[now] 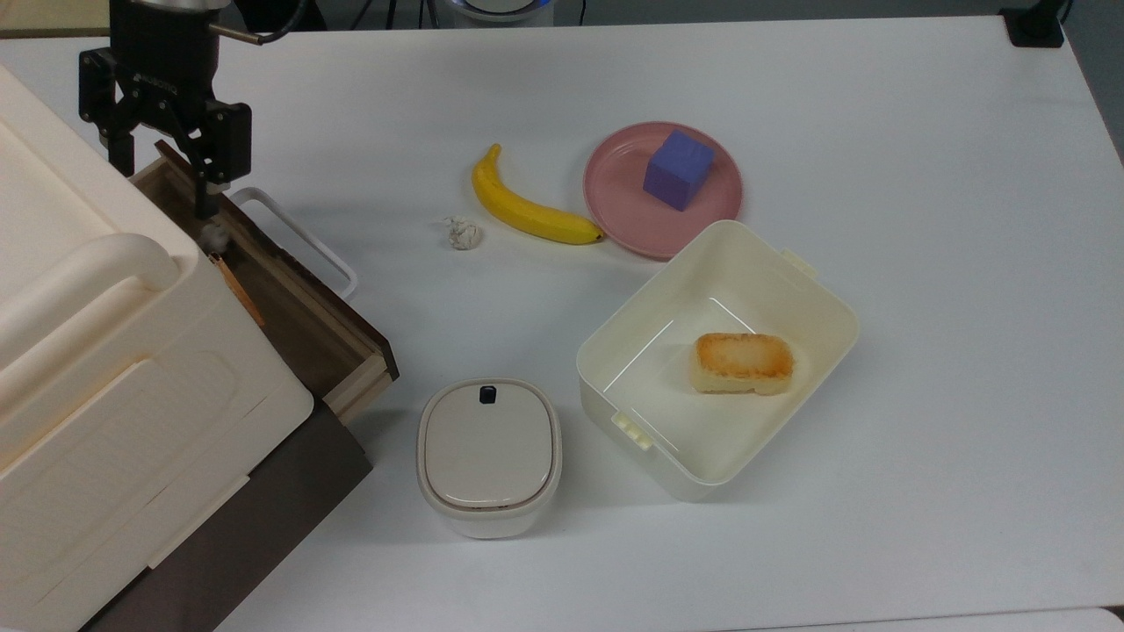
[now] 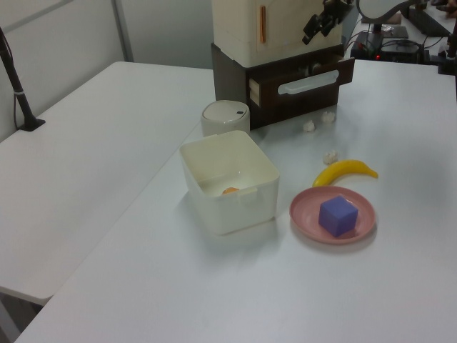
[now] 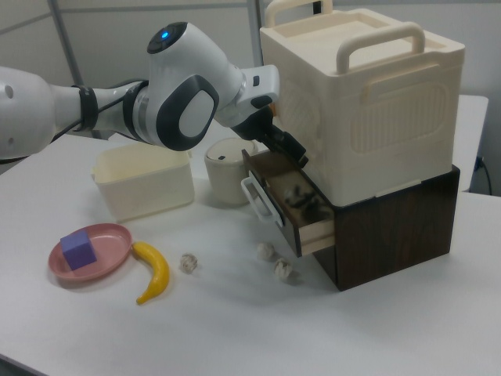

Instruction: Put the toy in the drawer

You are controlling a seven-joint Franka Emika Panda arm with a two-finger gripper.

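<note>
The toy (image 1: 213, 233), a tiny black-and-white panda, lies inside the open drawer (image 1: 303, 326) near its end at the top view's upper left. In the right view the toy (image 3: 300, 200) rests on the floor of the drawer (image 3: 315, 232). My gripper (image 1: 160, 180) hangs open just above that end of the drawer, beside the cream cabinet (image 1: 105, 377), with nothing between its fingers. From the right view my gripper (image 3: 288, 147) sits above the drawer, against the cabinet's front. The left view has my gripper (image 2: 318, 21) above the drawer (image 2: 300, 84).
A banana (image 1: 527, 211), a small paper wad (image 1: 462, 233) and a pink plate (image 1: 615, 206) carrying a purple cube (image 1: 678, 168) lie mid-table. A cream bin (image 1: 795, 263) holds a bread-like block (image 1: 742, 362). A lidded round container (image 1: 488, 452) stands near the drawer's corner.
</note>
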